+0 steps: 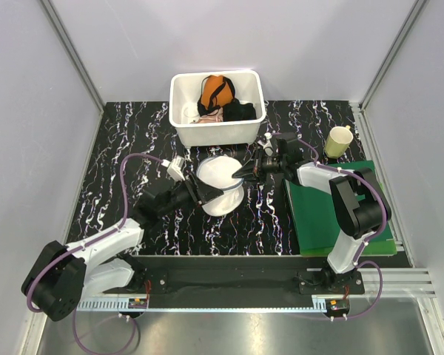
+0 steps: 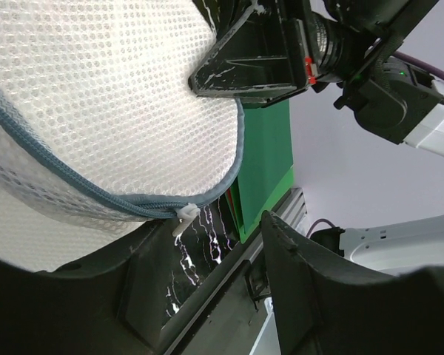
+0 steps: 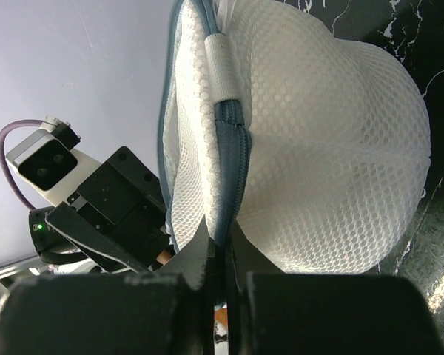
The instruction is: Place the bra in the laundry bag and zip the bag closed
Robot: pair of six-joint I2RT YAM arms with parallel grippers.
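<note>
The laundry bag (image 1: 216, 176) is pinched at its zipper edge by the right gripper (image 3: 220, 240); the left gripper (image 2: 211, 248) is parted just beneath it

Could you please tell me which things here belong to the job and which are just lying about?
Job: laundry bag, right claw pinching its zipper edge, left claw.
Lying about: white tub, orange garment, black garment, yellow cup, green board.

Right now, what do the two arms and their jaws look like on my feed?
The left arm and right arm match: white link shells, black joints and bases. A purple cable loops along each from base to wrist. The jaws are black and wedge-shaped. A small white camera box sits on the left wrist.
</note>
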